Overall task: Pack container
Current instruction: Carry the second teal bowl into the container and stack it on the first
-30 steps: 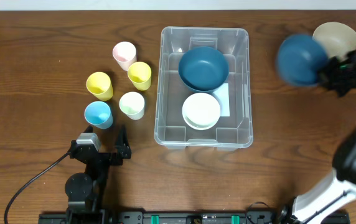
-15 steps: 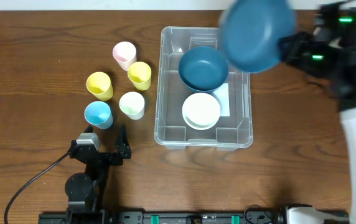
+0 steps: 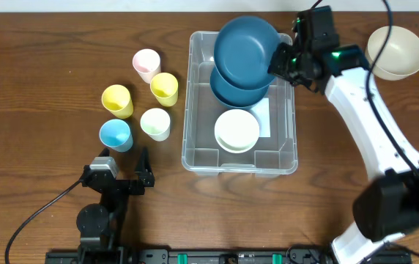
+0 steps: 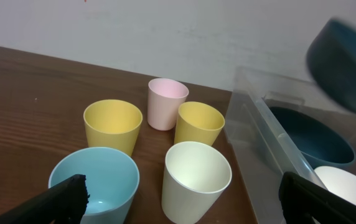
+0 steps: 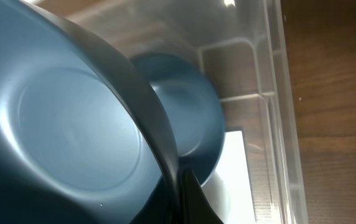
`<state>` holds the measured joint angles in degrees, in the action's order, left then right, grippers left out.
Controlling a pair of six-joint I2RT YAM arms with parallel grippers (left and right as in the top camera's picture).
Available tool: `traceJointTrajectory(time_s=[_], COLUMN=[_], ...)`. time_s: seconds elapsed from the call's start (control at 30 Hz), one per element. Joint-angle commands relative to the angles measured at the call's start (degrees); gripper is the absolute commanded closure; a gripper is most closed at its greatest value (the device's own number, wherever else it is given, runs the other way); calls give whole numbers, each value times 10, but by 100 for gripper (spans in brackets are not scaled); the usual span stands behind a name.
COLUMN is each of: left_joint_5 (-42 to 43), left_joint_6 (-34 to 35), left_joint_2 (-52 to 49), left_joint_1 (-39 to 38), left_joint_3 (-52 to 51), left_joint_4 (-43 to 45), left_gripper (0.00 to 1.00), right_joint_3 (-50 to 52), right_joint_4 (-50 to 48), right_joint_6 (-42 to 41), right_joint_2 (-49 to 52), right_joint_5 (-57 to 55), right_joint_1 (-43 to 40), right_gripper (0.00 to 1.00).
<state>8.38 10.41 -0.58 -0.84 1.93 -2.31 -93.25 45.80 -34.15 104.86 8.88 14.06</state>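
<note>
Inspecting from overhead: the container (image 3: 240, 170) sits at the centre of the worktop (image 3: 48, 44), its long side running away from the robot. The right jaws are clamped tight on the rim of a dark blue bowl (image 3: 245, 50) and hold it tilted above the container's far end. Whether it touches anything below cannot be told. Directly beneath it, inside the container, lies a second blue bowl (image 3: 231, 94). A white bowl (image 3: 236, 130) sits in the near half, just beside a white label (image 3: 263, 117) on the base.

The left jaws stand fully spread and grip nothing, raised well above the front left of the worktop. Ahead of them, left of the container, five cups stand upright: pink cup (image 3: 146, 64), two yellow cups (image 3: 165, 88), cream cup (image 3: 155, 123), light blue cup (image 3: 115, 135). A beige bowl (image 3: 396, 51) rests at far right, well apart from the container.
</note>
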Motion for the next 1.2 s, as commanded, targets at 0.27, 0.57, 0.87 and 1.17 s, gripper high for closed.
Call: traceJointTrajectory(time_s=[0.27,0.57,0.87,1.17], left_joint_5=[-2,-2,-2,-2], left_joint_6=[-10,-10,-10,-10], left_joint_2=[3,3,3,3], left_joint_1=[3,3,3,3], left_joint_3=[-17,-17,-17,-17], left_joint_4=[-8,-8,-8,-8], left_gripper=[2,2,2,2], right_joint_3=[1,1,-35,-177], right_joint_4=[-17,-25,-5,97], right_joint_6=[-14,-9,29,50], right_joint_2=[88,101,83,13], right_joint_5=[0,-1,-10,-154], right_joint_1=[19,21,21,-17], right_gripper=[99,64,39,2])
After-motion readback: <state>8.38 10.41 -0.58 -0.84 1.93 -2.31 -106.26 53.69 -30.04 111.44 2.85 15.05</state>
